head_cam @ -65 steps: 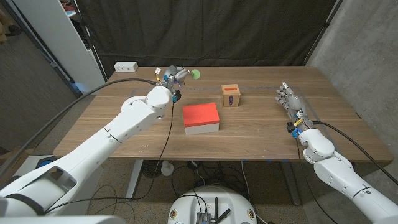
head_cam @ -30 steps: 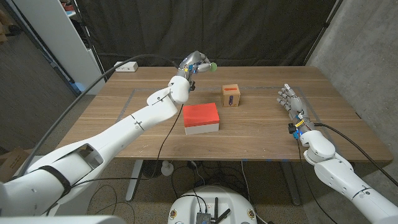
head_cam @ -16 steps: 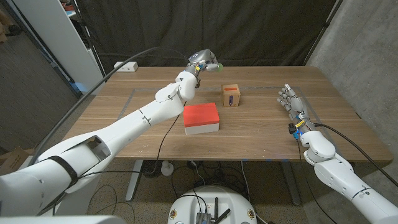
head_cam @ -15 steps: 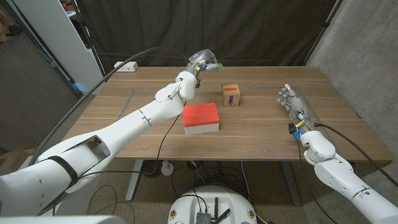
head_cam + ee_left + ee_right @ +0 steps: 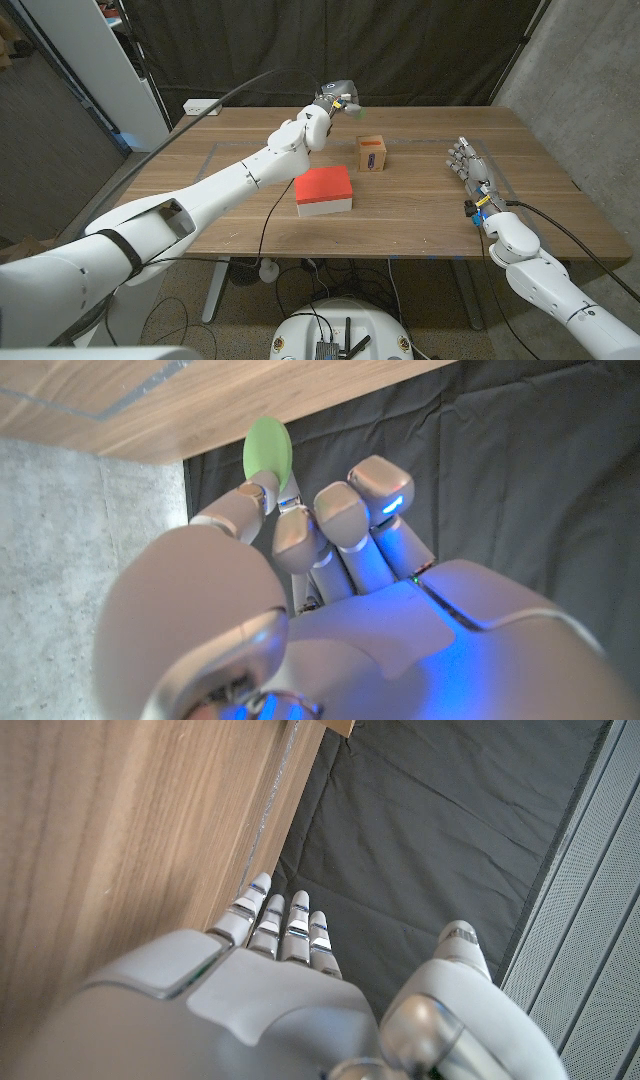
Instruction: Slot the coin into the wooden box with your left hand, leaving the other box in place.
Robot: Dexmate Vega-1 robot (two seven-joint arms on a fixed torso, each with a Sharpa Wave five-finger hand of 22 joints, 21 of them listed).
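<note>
Left hand [image 5: 335,97] is up over the bench's [image 5: 420,215] far edge, fingers [image 5: 262,495] pinching the small round green coin [image 5: 268,449] (thin disc, held on edge). Nearer the bench's middle sits the red-topped box with white sides [image 5: 323,190], and just past it toward the far edge the small wooden box with a red slot label [image 5: 372,153]. Right hand [image 5: 472,172] sits by the right edge, fingers straight and apart, holding nothing.

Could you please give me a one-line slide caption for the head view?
Left hand holds the green coin above the table's far edge, near the wooden box.
</note>
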